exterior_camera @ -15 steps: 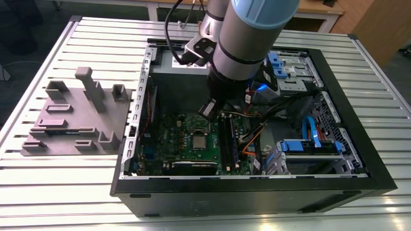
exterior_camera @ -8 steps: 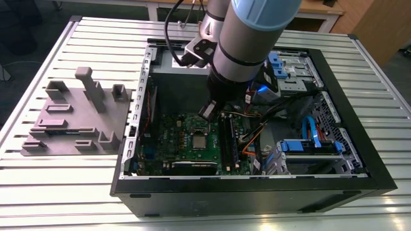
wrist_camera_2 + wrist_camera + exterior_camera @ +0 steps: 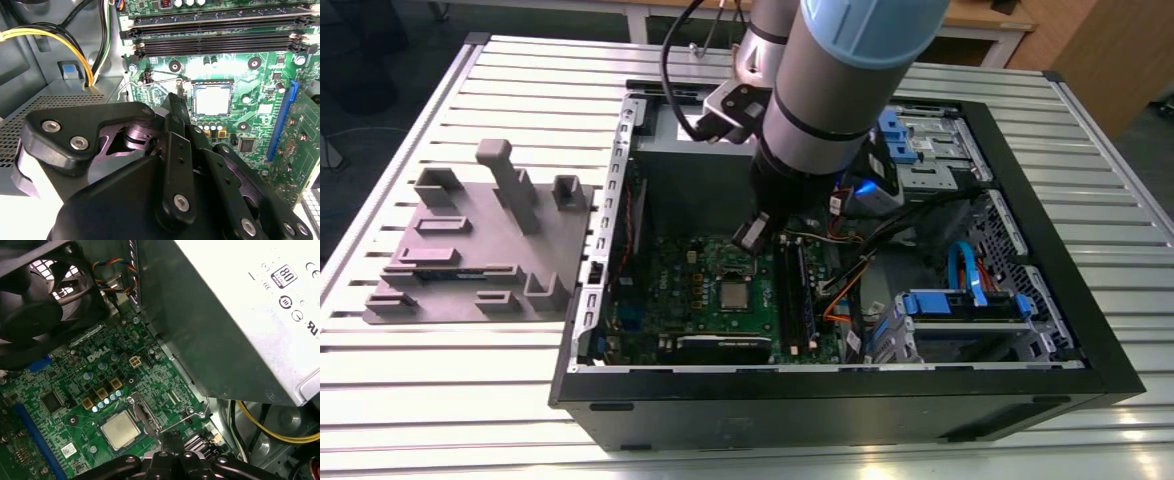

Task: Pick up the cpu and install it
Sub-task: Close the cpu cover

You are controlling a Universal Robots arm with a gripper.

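On the green motherboard (image 3: 720,285) inside the open computer case (image 3: 1041,380), the cpu (image 3: 736,295) already lies flat in its socket. You should judge it light, stiff and fragile; hold it by its edges. The gripper (image 3: 757,238) hangs just beyond it, empty; its jaws are shut.

Cpu (image 3: 120,430) top: dull silver metal, smooth. Tool (image 3: 177,107): matt black metal. Worktop (image 3: 467,400): ribbed bright aluminium. Fixture (image 3: 474,250): matt grey plastic.
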